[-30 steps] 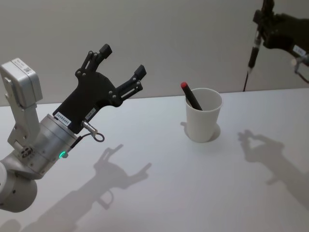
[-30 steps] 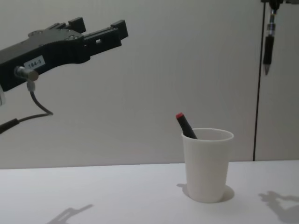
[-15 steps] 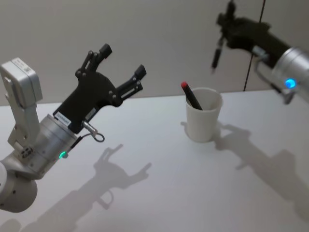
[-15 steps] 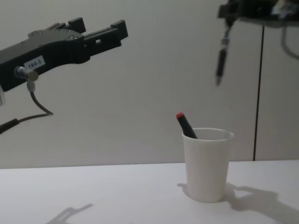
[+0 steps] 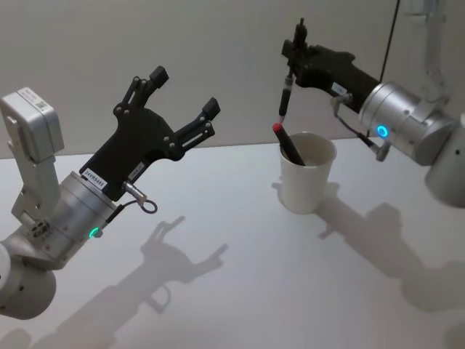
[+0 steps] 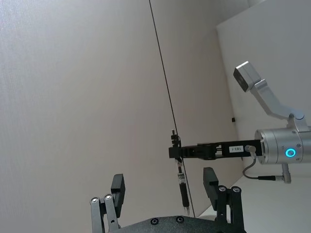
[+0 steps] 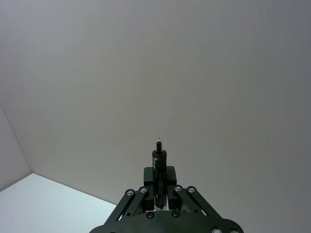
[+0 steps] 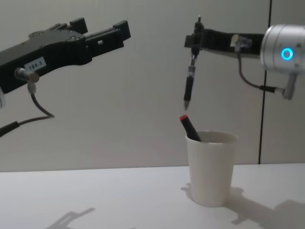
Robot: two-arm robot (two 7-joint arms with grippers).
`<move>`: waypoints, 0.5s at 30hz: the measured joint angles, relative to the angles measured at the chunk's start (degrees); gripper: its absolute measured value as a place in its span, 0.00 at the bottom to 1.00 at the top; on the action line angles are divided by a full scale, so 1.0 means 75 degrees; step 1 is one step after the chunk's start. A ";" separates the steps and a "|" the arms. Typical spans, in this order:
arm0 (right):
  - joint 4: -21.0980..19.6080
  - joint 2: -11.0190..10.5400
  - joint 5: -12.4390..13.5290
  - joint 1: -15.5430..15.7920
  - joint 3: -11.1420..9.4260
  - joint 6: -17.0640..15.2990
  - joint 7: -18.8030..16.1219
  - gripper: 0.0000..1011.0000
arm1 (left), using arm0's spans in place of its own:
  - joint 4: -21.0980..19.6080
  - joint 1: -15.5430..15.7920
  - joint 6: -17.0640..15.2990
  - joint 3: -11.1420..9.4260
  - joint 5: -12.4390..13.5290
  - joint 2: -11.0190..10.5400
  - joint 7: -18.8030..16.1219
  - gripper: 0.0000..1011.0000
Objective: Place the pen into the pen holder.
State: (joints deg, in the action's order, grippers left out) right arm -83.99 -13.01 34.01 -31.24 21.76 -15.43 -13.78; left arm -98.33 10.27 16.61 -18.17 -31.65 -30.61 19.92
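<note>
— Where is your right gripper (image 8: pixel 195 39) at the moment?

— Up in the air over the white table (image 5: pixel 240 291), reaching in from my right side. My fingers are clamped on the upper end of the pen (image 8: pixel 189 88), which hangs almost straight down with its tip pointing at the table. In the right wrist view I can see the pen's (image 7: pixel 159 167) top end sticking out between my two closed fingers (image 7: pixel 151 180).

— And the pen holder?

— The pen holder (image 8: pixel 210 168) stands upright on the table, toward my right of centre. From the chest view, the pen's tip is above the cup's rim and a little to the left of it, just over the red end of a dark marker (image 8: pixel 189 128) that already leans inside the cup against its left wall. The pen I hold touches neither the marker nor the cup. From the head view the pen (image 5: pixel 284 93) shows just above that red cap (image 5: pixel 277 129), at the left edge of the cup's (image 5: pixel 306 189) mouth.

— What about your other arm?

— My left gripper (image 5: pixel 182 98) is raised on my left side, well apart from the cup, with its two fingers spread wide and nothing between them. In the chest view it (image 8: pixel 97 29) juts in from the left edge, high above the table. From the left wrist view I see my own spread fingers (image 6: pixel 118 186) and, beyond them, the right gripper (image 6: pixel 176 151) with the pen (image 6: pixel 183 187) dangling from it
</note>
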 joint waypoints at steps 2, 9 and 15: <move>0.0084 0.0061 -0.0032 -0.0036 0.0038 0.0016 -0.0016 0.13 | 0.0000 0.0000 0.0000 0.0000 -0.0001 0.0000 0.0000 0.99; 0.0098 0.0141 -0.0112 -0.0065 0.0105 0.0024 -0.0015 0.13 | 0.0000 0.0000 0.0000 0.0000 0.0000 0.0000 0.0000 0.99; -0.0057 0.0127 -0.0153 -0.0033 0.0119 -0.0011 0.0057 0.13 | 0.0000 0.0000 0.0000 0.0000 0.0000 -0.0001 0.0000 0.99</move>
State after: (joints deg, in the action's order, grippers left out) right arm -84.42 -12.06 32.87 -31.48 22.65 -15.51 -13.35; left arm -98.34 10.26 16.61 -18.17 -31.65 -30.61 19.92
